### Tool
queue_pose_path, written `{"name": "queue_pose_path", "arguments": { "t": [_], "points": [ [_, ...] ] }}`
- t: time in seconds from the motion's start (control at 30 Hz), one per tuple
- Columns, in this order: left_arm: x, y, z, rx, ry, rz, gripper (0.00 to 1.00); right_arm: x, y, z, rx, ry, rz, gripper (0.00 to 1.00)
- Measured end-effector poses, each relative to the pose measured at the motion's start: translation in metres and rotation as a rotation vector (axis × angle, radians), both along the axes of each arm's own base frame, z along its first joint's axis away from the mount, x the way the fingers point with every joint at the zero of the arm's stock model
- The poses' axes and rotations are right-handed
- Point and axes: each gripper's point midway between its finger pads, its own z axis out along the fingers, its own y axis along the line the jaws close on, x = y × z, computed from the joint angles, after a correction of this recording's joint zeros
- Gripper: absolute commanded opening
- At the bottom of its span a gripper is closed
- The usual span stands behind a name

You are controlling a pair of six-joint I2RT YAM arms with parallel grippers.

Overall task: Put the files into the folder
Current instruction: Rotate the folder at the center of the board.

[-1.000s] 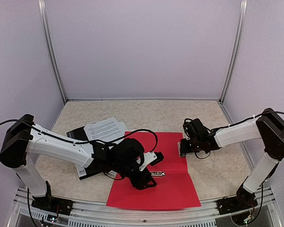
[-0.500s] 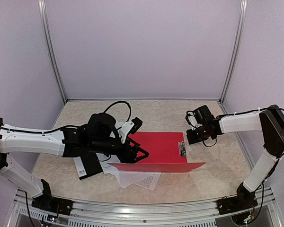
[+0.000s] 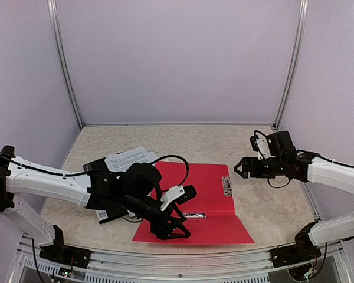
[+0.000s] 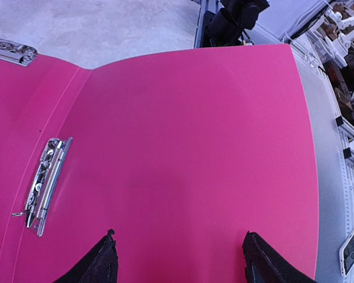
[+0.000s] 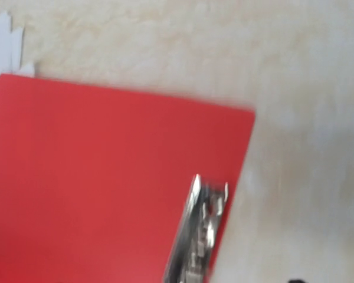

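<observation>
While the red plastic folder (image 3: 212, 183) lies open flat, presumably for loading, left claw (image 4: 180, 265) hovers wide and empty over it; right claw (image 3: 241, 167): open; white paper files (image 3: 130, 158) sit outside, by its left edge.

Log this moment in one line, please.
red clip folder: open flat | white paper sheets: outside, left | left gripper: open over near flap | right gripper: open, beside folder

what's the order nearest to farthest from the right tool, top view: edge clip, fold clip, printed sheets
1. edge clip, just left of the right tool
2. fold clip, in the folder's crease
3. printed sheets, far left, past the folder
</observation>
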Motion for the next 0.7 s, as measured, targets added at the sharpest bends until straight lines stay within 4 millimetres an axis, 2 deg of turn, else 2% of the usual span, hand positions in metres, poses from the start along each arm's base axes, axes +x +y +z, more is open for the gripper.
{"name": "queue_pose_path", "arguments": {
  "t": [0.07,0.2,0.33,0.4,0.53,0.7],
  "points": [
    [-0.007,-0.005,-0.003,0.012,-0.009,-0.029,0.7,-0.02,-0.005,-0.011,0.041,0.045,-0.022,0.82],
    [-0.013,-0.011,-0.012,0.038,-0.023,-0.056,0.67,-0.076,-0.018,-0.035,0.147,0.152,-0.066,0.8],
    [-0.013,-0.014,-0.02,0.064,-0.037,-0.065,0.65,-0.111,-0.019,-0.032,0.293,0.184,-0.092,0.78],
    [-0.012,-0.02,-0.022,0.072,-0.043,-0.068,0.64,-0.122,-0.017,-0.034,0.321,0.215,-0.092,0.77],
    [-0.005,-0.03,-0.029,0.089,-0.059,-0.049,0.64,-0.138,-0.01,-0.053,0.283,0.316,-0.083,0.78],
    [0.009,-0.034,-0.042,0.129,-0.082,0.015,0.64,-0.142,-0.007,-0.086,0.14,0.416,-0.082,0.78]
  ]
}}
